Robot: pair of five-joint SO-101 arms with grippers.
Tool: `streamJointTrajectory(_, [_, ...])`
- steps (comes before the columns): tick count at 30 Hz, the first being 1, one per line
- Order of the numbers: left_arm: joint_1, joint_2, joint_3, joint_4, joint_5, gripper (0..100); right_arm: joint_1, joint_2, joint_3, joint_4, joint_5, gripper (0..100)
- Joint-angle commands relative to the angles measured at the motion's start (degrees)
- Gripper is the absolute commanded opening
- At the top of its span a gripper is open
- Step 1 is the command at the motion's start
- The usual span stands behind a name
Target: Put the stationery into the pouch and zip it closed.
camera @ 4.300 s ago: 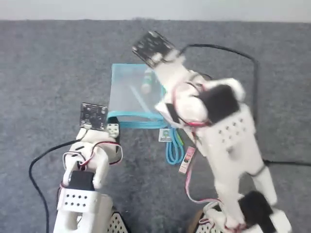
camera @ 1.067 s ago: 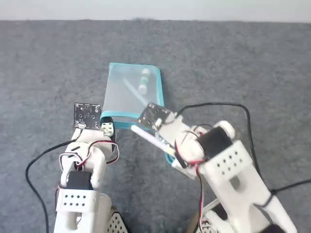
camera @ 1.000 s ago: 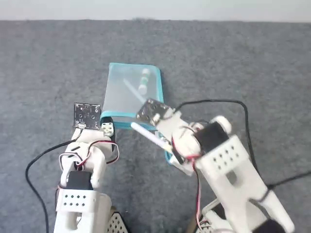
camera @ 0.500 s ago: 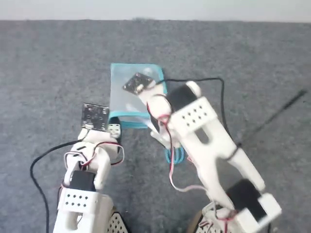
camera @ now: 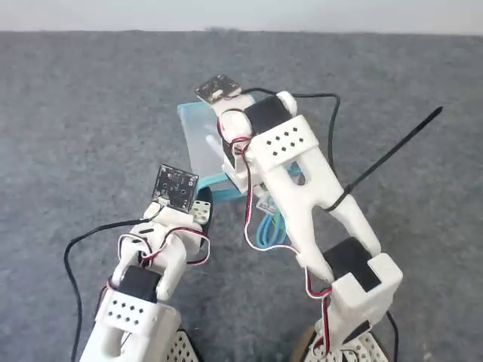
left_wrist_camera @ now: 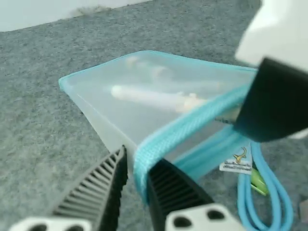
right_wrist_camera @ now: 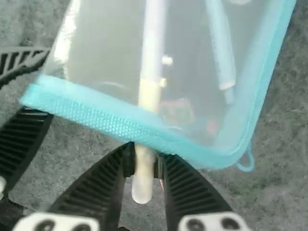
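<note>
While the left end effector (left_wrist_camera: pixel 136 162) pinches the pouch (left_wrist_camera: pixel 110 113) by its teal zip edge, the right end effector (right_wrist_camera: pixel 143 156) grips a white pen (right_wrist_camera: pixel 150 82).
The white pen runs lengthwise into the pouch, rear end outside the mouth. The right arm stretches over the translucent pouch, which lies on the grey worktop (camera: pixel 75 98).

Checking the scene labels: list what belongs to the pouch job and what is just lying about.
Job: pouch, white pen in the right gripper, left gripper pinching the zipper edge.
Lying about: blue looped cord beside the pouch, grey carpet.
</note>
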Motion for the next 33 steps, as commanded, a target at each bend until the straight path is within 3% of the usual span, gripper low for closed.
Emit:
streamJointTrajectory(1, [1.2,-1.1,-1.0,-1.5,-0.9,1,0.4,-1.0,-4.0,2.2,-0.7,19.5])
streamJointTrajectory(7, [-2.5,-1.2,-1.4,-1.6,-0.9,1,1.9,-3.9,-4.0,2.2,2.0,19.8])
streamJointTrajectory(14, [-10.6,-1.6,-2.2,-1.9,-0.9,1,8.0,-19.2,0.4,2.2,6.2,19.9])
streamJointTrajectory(25, [-19.2,-1.6,-2.5,-4.5,-3.8,1,14.7,-35.1,33.0,0.7,22.1,19.9])
streamJointTrajectory(33, [-23.5,-1.6,-2.8,-4.6,-3.7,1,14.4,-41.7,60.4,-13.8,24.2,19.9])
